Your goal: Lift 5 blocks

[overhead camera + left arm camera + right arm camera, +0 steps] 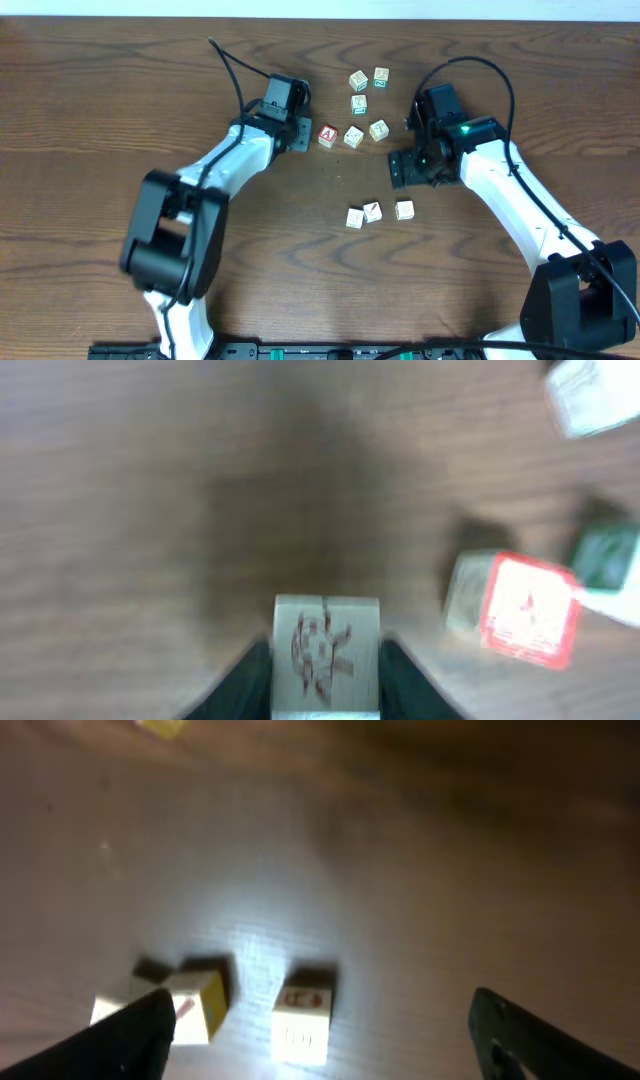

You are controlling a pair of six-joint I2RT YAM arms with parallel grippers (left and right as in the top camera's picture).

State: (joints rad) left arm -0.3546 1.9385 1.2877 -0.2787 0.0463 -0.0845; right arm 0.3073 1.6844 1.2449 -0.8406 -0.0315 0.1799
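Block [326, 650] in L claw [326, 678], A-cube [528, 607] beside

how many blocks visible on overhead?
9. Six blocks up top, counting the red A block; three more lower down. A tenth block sits hidden between the left gripper fingers.

Your overhead view is sharp, evenly lit; both wrist views blur, the right dim with glare on the surface [300, 900].

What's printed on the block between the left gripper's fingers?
The block has a cream face with a reddish-brown line drawing; clearest in the left wrist view.
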